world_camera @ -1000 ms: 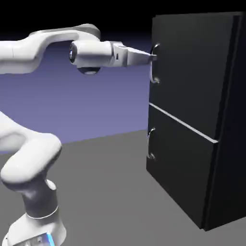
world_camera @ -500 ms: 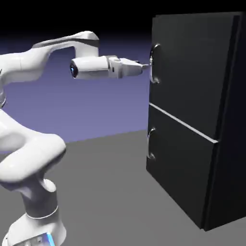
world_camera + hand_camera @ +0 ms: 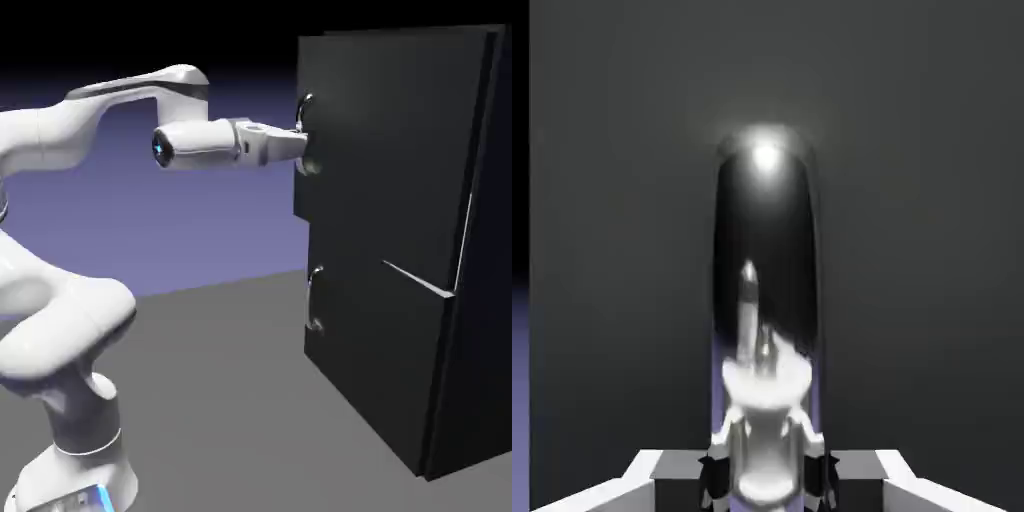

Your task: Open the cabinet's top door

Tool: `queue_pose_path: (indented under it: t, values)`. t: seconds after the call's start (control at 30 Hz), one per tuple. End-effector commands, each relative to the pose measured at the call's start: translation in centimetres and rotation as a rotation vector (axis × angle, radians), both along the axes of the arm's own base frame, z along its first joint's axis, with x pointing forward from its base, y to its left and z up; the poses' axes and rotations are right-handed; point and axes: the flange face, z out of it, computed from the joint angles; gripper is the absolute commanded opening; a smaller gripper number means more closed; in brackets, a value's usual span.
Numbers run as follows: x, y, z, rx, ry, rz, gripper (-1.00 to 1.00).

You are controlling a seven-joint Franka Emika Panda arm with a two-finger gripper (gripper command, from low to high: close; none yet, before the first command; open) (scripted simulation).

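Black, matte and box-shaped, the cabinet (image 3: 400,250) stands on the grey table (image 3: 230,400) at the exterior view's right; 1 cabinet, 2 stacked doors, 2 small curved metal handles. Ext. view shows what the hand cam can't: the top door (image 3: 385,150) stands slightly ajar, its handle edge swung out past the lower door (image 3: 375,350), w/ a thin pale gap line along its right edge; the lower door sits flush, its own handle (image 3: 314,300) untouched. White arm reaches level from the left; the gripper (image 3: 298,140) sits right at the top door's handle (image 3: 304,135), fingers pinched together on it.

Hand view (close-up, nothing of the lower door or table): flat dark-grey door panel fills the picture; 1 glossy silvery handle (image 3: 766,250) runs upright up the middle, a bright highlight near its top, mirroring the hand; its lower end sits between the finger tips at the bottom edge, jaws clamped on it.
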Motion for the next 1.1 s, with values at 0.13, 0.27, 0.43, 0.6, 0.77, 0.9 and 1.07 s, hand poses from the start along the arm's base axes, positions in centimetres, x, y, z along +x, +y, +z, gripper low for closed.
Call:
queue_pose_path:
  t: [0.13, 0.27, 0.43, 0.6, 0.77, 0.9, 1.07]
  values:
    - [-3.5, -2.2, 0.0, 0.0, 0.0, 0.1, -1.0]
    - [-6.3, -4.2, 0.0, 0.0, 0.0, 0.184, -1.0]
    - [-9.7, -7.3, 0.0, 0.0, 0.0, 0.296, -1.0]
    - [-12.4, -10.3, 0.0, 0.0, 0.0, 0.393, -1.0]
    - [-14.5, -13.2, 0.0, 0.0, 0.0, 0.48, -1.0]
    - [-16.0, -15.6, 0.0, 0.0, 0.0, 0.549, -1.0]
    - [-17.6, -18.6, 0.0, 0.0, 0.0, 0.631, -1.0]
